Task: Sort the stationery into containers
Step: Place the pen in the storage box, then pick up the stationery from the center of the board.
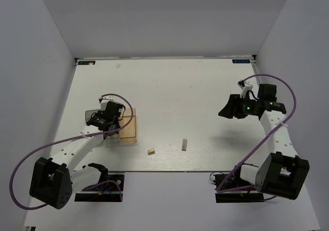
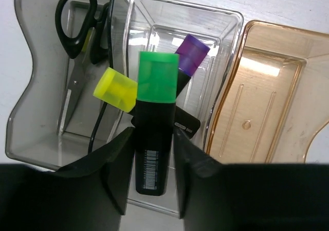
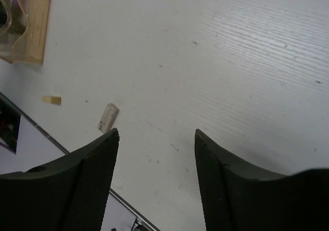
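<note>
Gripping the green marker [image 2: 155, 112] by its black barrel, the left gripper [image 2: 153, 138] has its jaws clamped on it, over the clear box [image 2: 216, 40]. In that glossy box lie the yellow marker [image 2: 115, 89] and the purple marker [image 2: 191, 53], their caps blocky and translucent. The scissors [image 2: 76, 79], with black loop handles and steel blades, stand in the smoky box [image 2: 31, 87] on one side. An amber translucent box [image 2: 267, 118] with a moulded floor sits on the other.

Only the left wrist view shows these contents; in the top view the arm covers them. The top view shows the tan block [image 1: 150, 151] and grey bar [image 1: 184, 144] lying apart on the white table [image 1: 180, 87]. The right gripper [image 3: 156, 133] hangs with its jaws apart above the grained tabletop.
</note>
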Controlling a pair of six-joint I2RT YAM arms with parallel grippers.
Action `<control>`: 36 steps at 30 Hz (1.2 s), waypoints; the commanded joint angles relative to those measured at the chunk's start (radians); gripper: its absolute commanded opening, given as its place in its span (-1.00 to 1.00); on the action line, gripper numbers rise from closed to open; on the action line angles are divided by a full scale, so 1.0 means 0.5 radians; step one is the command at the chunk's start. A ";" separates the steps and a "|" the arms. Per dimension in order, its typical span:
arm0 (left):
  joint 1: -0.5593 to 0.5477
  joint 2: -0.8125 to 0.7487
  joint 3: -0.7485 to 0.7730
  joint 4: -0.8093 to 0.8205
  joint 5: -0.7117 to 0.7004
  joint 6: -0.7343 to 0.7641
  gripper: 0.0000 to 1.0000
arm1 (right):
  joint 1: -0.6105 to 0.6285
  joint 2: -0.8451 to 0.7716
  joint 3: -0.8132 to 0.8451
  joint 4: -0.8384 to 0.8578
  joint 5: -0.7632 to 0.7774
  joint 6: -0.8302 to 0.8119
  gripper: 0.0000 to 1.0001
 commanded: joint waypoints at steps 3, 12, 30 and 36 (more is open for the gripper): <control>0.010 0.012 0.081 0.047 0.026 0.012 0.11 | 0.109 0.086 0.066 -0.151 -0.143 -0.253 0.21; -0.057 -0.086 0.198 -0.024 0.017 0.141 -0.42 | 0.545 0.168 0.069 -0.194 0.007 -0.428 -0.39; -1.475 -0.074 -0.002 0.010 0.253 0.138 0.55 | 1.604 0.653 -0.063 0.061 0.655 0.323 0.10; -1.637 -0.285 -0.100 -0.066 0.029 0.058 0.55 | 1.812 0.862 0.048 0.141 0.747 0.646 0.16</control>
